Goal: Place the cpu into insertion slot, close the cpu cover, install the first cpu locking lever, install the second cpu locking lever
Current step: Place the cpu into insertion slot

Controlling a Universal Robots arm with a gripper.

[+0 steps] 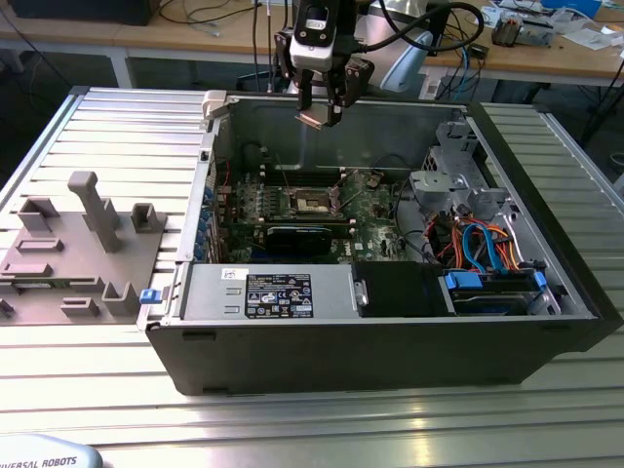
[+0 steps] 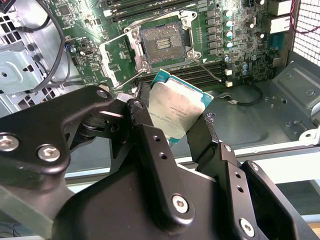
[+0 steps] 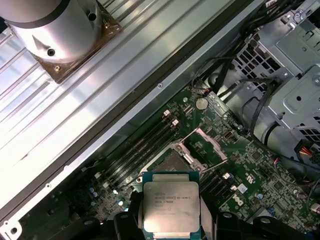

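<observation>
My gripper hangs above the back wall of the open computer case, shut on the cpu. In both wrist views the cpu is a thin square chip, silvery face showing, pinched by its edges between the black fingers. The insertion slot lies bare on the green board, some way below and ahead of the chip. The cpu cover is flipped open beside the slot. Two thin wire levers stand raised off the socket.
The case walls ring the board. A silver-grey labelled box sits at the front, and a metal drive cage with blue and orange cables at the exterior view's right. A grey fixture plate lies outside on the left.
</observation>
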